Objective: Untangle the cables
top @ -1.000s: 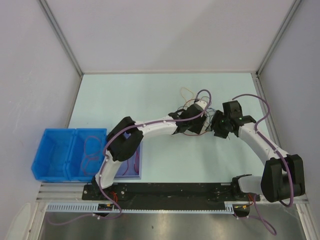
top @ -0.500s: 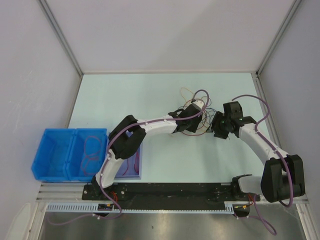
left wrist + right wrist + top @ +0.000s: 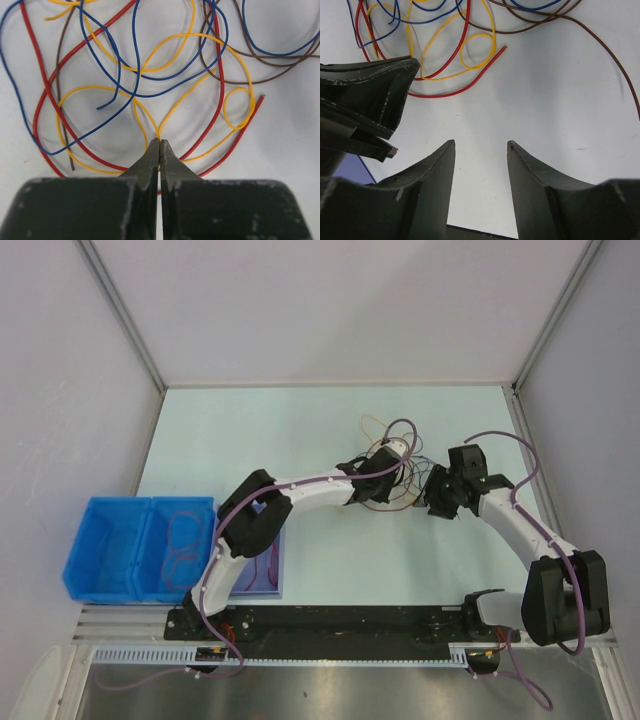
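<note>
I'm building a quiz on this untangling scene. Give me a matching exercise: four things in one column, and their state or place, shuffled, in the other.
1 left gripper
2 right gripper
3 brown cable
4 blue bin

A open, empty
B at the left edge of the table
C shut on the yellow cable
D ungripped, lying on the table

Pairs: 1-C, 2-A, 3-D, 4-B

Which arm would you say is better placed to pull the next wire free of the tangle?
Left. The left gripper is shut on a yellow cable, ready to draw it out; the right gripper stands open over bare table, holding nothing.
</note>
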Tool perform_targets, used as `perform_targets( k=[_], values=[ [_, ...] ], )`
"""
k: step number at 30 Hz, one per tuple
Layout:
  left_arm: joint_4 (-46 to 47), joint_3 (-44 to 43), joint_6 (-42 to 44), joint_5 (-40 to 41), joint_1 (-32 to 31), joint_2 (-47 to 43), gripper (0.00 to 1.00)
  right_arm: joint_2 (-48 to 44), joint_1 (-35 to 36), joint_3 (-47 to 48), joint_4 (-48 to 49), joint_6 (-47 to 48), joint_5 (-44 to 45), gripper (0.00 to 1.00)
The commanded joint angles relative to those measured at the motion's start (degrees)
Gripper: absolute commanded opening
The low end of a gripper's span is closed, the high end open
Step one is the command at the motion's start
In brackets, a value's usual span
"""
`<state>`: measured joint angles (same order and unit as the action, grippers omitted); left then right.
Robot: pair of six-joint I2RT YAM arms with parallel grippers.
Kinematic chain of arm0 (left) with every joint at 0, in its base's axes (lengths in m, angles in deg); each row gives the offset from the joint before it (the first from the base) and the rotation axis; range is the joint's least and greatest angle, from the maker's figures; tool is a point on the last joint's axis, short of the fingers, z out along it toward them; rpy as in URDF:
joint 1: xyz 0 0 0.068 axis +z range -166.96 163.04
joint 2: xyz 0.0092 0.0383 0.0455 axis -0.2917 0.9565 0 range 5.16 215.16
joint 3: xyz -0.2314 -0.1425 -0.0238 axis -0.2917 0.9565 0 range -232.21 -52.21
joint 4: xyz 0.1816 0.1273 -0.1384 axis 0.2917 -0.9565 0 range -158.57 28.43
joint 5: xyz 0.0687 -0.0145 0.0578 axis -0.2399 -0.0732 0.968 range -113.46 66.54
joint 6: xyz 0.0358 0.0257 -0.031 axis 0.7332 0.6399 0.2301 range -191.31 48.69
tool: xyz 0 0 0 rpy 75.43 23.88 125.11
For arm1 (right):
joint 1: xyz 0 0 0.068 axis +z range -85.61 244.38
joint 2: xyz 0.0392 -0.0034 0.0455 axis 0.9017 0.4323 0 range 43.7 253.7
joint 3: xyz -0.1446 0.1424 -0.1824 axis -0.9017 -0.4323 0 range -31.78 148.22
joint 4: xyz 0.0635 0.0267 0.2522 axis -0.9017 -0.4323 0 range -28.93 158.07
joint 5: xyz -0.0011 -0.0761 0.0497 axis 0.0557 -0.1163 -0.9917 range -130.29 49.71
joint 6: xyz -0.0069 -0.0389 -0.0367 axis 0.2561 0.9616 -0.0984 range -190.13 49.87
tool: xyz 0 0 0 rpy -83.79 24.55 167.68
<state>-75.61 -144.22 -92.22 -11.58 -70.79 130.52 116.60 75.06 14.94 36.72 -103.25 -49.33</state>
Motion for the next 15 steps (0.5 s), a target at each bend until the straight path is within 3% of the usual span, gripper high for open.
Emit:
perform_targets(
  k=[1,10,13,15],
  values=[
    [-2.6,-6.1,1.3,0.5,0.2,-8.5,0.00,-2.5,-0.3,0.0,0.7,0.6,-1.4,0.50],
    [-15.1,-25.7,4.9,-0.4,0.0,-18.6,0.00,-8.2,-0.2,0.0,0.4,-0.2,-2.6,0.49],
    [-16.4,-28.2,6.2,-0.2,0.0,-23.9,0.00,-10.5,-0.3,0.0,0.1,-0.4,-2.0,0.49],
    [-15.1,-25.4,6.8,0.0,-0.1,-27.1,0.00,-11.8,-0.3,0.0,-0.1,-0.6,-1.7,0.49]
  ],
)
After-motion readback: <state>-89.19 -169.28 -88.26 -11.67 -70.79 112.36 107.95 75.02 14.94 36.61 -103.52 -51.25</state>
